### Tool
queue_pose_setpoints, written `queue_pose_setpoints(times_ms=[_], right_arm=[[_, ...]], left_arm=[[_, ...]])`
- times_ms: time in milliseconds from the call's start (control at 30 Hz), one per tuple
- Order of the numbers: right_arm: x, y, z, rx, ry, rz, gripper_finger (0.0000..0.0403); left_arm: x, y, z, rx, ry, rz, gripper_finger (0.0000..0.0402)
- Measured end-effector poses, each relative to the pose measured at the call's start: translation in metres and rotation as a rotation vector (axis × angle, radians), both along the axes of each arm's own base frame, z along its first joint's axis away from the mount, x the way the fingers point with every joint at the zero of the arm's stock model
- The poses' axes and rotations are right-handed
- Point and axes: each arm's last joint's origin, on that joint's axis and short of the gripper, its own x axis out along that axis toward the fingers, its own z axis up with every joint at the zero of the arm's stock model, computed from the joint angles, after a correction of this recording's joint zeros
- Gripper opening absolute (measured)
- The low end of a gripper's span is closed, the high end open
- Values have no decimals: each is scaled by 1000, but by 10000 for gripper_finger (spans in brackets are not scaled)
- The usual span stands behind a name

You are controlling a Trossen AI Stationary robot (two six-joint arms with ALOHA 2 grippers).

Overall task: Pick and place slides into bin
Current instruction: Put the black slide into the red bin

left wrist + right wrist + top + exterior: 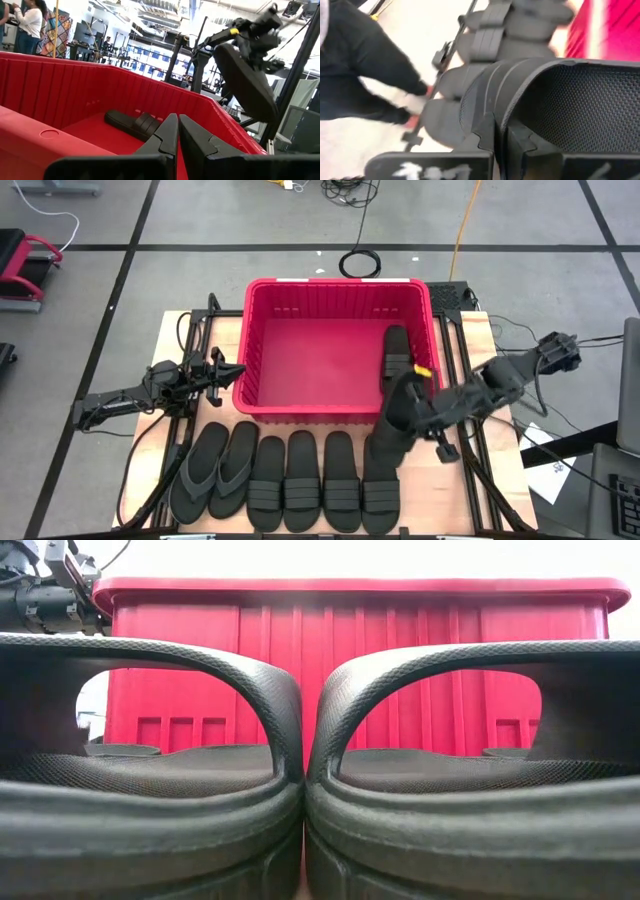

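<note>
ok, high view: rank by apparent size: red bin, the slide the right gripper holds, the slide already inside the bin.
1. Red bin, clearly largest.
2. Slide in the right gripper.
3. Slide inside the bin.
The last two are unsure: the held one is lifted nearer the camera, and the arm hides part of the other.

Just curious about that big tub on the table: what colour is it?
The tub is bright red with ribbed walls, clearest in the high view.

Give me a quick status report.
Right claw shut on a slide, lifted at the bin front rim. Left claw shut, empty. One slide in bin.
</note>
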Motion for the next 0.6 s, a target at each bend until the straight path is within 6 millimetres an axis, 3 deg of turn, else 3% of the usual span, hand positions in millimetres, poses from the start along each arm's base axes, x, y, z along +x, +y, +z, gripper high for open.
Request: queue_pose_setpoints(times_ms=[333,600], right_arm=[[13,-76,37,-156,-189,-260,3],[23,-135,31,-173,-158,-364,3]], left_arm=[[0,0,0,27,4,5,24],[0,0,0,31,5,6,24]])
